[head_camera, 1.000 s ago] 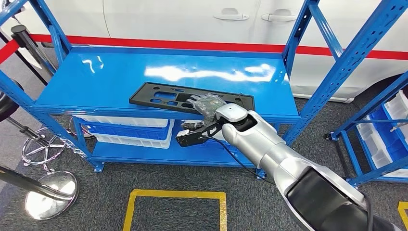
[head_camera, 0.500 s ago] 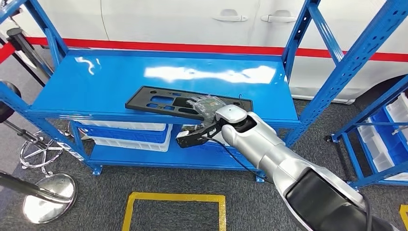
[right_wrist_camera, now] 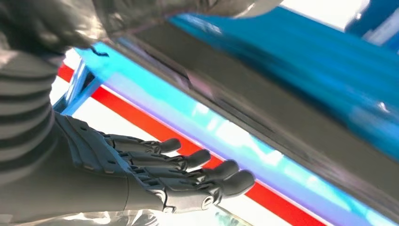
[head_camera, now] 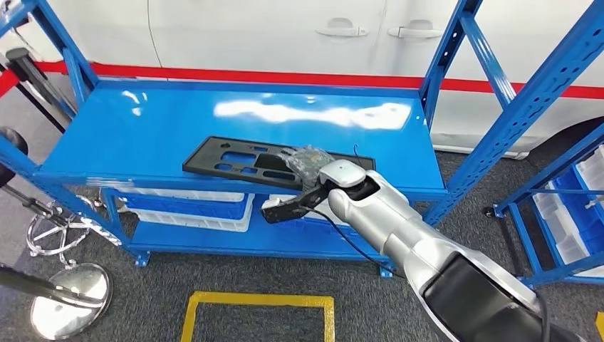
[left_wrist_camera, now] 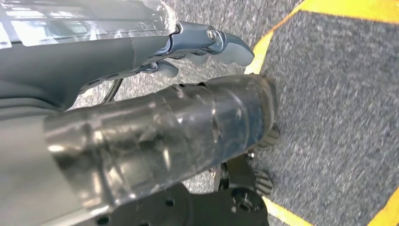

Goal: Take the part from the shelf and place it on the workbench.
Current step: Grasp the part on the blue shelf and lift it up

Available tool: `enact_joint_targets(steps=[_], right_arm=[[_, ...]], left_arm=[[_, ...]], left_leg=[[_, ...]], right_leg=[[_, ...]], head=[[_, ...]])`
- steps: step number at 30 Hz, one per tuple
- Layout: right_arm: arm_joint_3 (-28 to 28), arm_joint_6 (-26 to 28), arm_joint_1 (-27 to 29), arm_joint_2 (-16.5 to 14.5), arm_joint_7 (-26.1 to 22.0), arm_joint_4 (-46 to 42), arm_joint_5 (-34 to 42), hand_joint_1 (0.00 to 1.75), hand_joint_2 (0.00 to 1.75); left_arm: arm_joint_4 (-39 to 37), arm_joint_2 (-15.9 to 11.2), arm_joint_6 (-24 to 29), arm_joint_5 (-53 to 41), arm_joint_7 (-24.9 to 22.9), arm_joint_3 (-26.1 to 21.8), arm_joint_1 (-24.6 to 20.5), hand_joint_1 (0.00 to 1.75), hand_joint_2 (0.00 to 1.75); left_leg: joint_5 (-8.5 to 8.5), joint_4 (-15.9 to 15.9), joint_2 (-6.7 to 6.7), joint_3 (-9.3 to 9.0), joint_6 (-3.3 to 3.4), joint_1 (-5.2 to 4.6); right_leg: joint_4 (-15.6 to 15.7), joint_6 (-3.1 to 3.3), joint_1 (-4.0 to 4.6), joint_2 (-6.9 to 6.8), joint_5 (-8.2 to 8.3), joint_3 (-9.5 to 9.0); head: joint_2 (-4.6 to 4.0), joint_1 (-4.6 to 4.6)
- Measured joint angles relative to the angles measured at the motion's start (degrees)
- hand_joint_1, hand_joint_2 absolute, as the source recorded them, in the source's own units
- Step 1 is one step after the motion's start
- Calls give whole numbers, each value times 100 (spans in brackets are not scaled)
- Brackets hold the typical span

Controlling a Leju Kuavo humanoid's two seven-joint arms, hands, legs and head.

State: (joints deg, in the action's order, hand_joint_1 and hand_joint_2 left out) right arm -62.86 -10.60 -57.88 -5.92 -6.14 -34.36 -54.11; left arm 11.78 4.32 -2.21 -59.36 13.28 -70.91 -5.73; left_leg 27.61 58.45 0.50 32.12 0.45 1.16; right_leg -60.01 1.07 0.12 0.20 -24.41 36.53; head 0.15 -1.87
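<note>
Black plastic, flat and pierced with cut-outs: the part (head_camera: 246,158) lies on the top deck of the blue shelf (head_camera: 142,117), close to the front edge, and the right hand (head_camera: 308,159) is at its nearer end. From the head view the hand seems to lie over that end of the panel, but whether it has a firm hold I cannot tell; the right wrist view shows the fingers (right_wrist_camera: 188,162) stretched out side by side, held together and not curled, with the dark edge of the part running just past them. So the step in hand looks like the pick-up itself, not yet finished, for the part rests on the shelf. Next the hand would have to close on the panel's edge and lift it level (a long thin piece will sag or swing if caught at one end only), then carry it off to the bench. The left hand (left_wrist_camera: 202,42) hangs by the robot's side over grey floor, holding nothing, fingers loosely bent. On the lower deck stand blue and white bins (head_camera: 192,203); what is in them cannot be made out. More bins (head_camera: 570,228) sit in the rack at the right.
</note>
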Motion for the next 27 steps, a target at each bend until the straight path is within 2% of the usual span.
enact_joint_targets(steps=[2,3,4,6,7,8,9,11,12,13,15,18,20,22,23,24,25,26,27], right_arm=[[-3,1,8,-5,-2,-1,2,0,175],[-3,1,4,-8,-3,-1,2,0,175],[-3,1,1,-13,-4,-2,3,0,175],[-5,0,11,-21,-7,-2,4,0,175],[-7,-1,26,-24,-7,-2,4,0,175],[-9,-1,41,-27,-7,-2,4,0,175],[-12,-1,51,-29,-7,-2,4,0,175],[-15,-1,56,-36,-7,-1,4,0,175],[-16,-1,52,-38,-7,-1,4,0,175],[-17,-1,50,-41,-7,-1,4,0,175],[-25,-2,49,-43,-7,-1,4,0,175],[-35,-2,42,-44,-7,-2,4,0,175],[-37,-1,35,-43,-7,-1,4,0,175],[-43,-3,53,-40,-7,2,4,0,175],[-46,-4,67,-40,-7,4,4,0,175],[-49,-4,77,-39,-7,5,4,0,175],[-50,-4,81,-39,-7,5,5,0,175],[-51,-4,79,-39,-9,5,7,0,175],[-51,-4,77,-38,-13,6,9,0,175]], left_arm=[[0,-2,1,0,-5,-15,-6,0,0],[0,-3,1,1,-5,-22,-8,0,0],[0,-5,1,1,-5,-30,-9,0,0],[0,-6,-1,2,-6,-44,-8,0,0],[0,-5,-1,2,-7,-48,-5,0,0],[0,-5,-2,2,-7,-50,2,0,0],[0,-5,-2,2,-8,-52,8,0,0],[0,-11,-2,2,-8,-55,20,0,0],[0,-15,-2,3,-8,-57,23,0,0],[0,-18,-2,3,-8,-58,17,0,0],[0,-19,-2,3,-8,-59,4,0,0],[0,-16,-2,2,-8,-58,2,0,0],[0,-14,2,2,-8,-59,11,0,0],[0,-15,5,2,-8,-59,7,0,0],[0,-15,5,2,-8,-59,5,0,0],[0,-15,5,2,-8,-60,5,0,0],[0,-14,5,2,-8,-60,7,0,0],[0,-13,5,3,-8,-60,9,0,0],[0,-8,2,3,-8,-60,9,0,0]], left_leg=[[50,12,-12,-5,-62,5],[122,130,-17,38,-83,5],[242,375,-20,155,-97,6],[520,1141,-22,578,-121,9],[583,1466,-22,791,-134,9],[534,1606,-23,921,-144,10],[367,1517,-24,936,-147,10],[-102,852,-30,699,-129,10],[-247,521,-32,555,-112,0],[-305,305,-31,458,-84,-10],[-263,183,-19,404,-31,-31],[-246,115,-16,348,60,3],[-231,82,-24,295,114,18],[-204,81,-25,272,141,18],[-187,81,-22,255,145,18],[-167,82,-17,229,140,18],[-144,82,-12,194,132,18],[-119,78,-9,157,119,20],[-100,75,-7,132,99,14]], right_leg=[[94,54,-32,10,-17,-68],[143,86,-47,9,-14,-115],[184,120,-60,5,-18,-162],[190,174,-36,-10,-56,-210],[179,188,-25,-14,-83,-228],[163,193,-18,-14,-114,-248],[140,189,-16,-9,-151,-273],[78,163,-19,0,-247,-335],[35,137,-11,4,-294,-349],[3,110,-2,6,-328,-346],[-25,66,18,6,-358,-324],[-140,-8,11,3,-466,-293],[-678,-76,-19,1,-717,-30],[-1413,-122,-51,-2,-951,405],[-1603,-133,-66,-2,-944,553],[-1557,-133,-75,-3,-811,586],[-1290,-122,-82,-4,-579,505],[-883,-100,-82,-5,-320,356],[-512,-73,-64,-2,-129,204]], head=[[0,-1],[0,-2],[0,-4],[0,-7],[0,-7],[0,-7],[0,-7],[0,-6],[0,-6],[0,-5],[0,-4],[0,-2],[0,0],[0,0],[0,0],[0,1],[0,1],[0,2],[0,1]])
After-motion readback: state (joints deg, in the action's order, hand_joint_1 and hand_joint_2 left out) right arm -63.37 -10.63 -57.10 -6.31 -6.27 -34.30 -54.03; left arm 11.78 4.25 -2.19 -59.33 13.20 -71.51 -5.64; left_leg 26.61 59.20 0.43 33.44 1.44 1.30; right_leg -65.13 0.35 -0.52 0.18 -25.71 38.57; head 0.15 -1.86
